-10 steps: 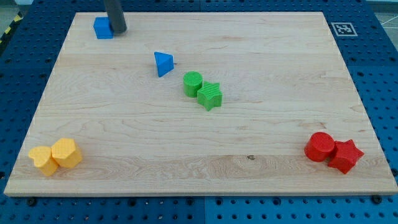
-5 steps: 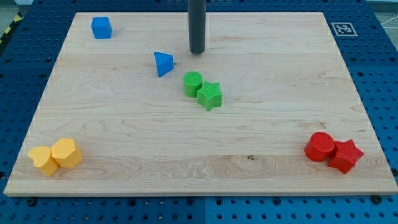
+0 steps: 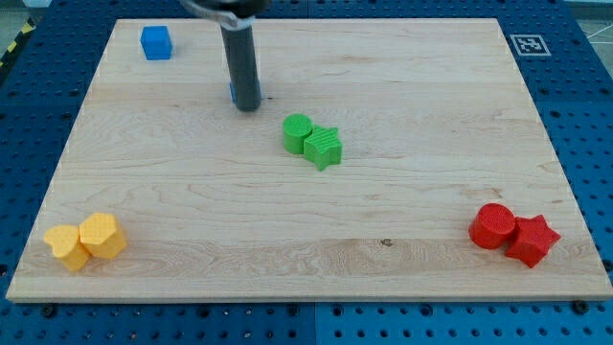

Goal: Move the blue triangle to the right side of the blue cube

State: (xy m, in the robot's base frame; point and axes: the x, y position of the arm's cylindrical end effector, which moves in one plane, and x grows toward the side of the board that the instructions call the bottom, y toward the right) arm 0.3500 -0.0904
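Observation:
The blue cube [image 3: 156, 42] sits near the board's top left corner. The blue triangle [image 3: 233, 93] is almost wholly hidden behind my rod; only a thin blue sliver shows at the rod's left edge. My tip [image 3: 247, 106] rests on the board right at the triangle, in front of it toward the view's bottom, well to the right of and below the cube. Whether the tip touches the triangle cannot be told.
A green cylinder [image 3: 297, 130] and a green star [image 3: 324, 148] lie together just right of and below my tip. Two yellow blocks [image 3: 86, 240] sit at the bottom left. A red cylinder [image 3: 493, 226] and red star [image 3: 533, 240] sit at the bottom right.
My rod moved from beside the blue cube right to above the green blocks, then back left to the blue triangle, now covering it. The blue triangle has shifted slightly left, and the green cylinder slightly toward the view's bottom.

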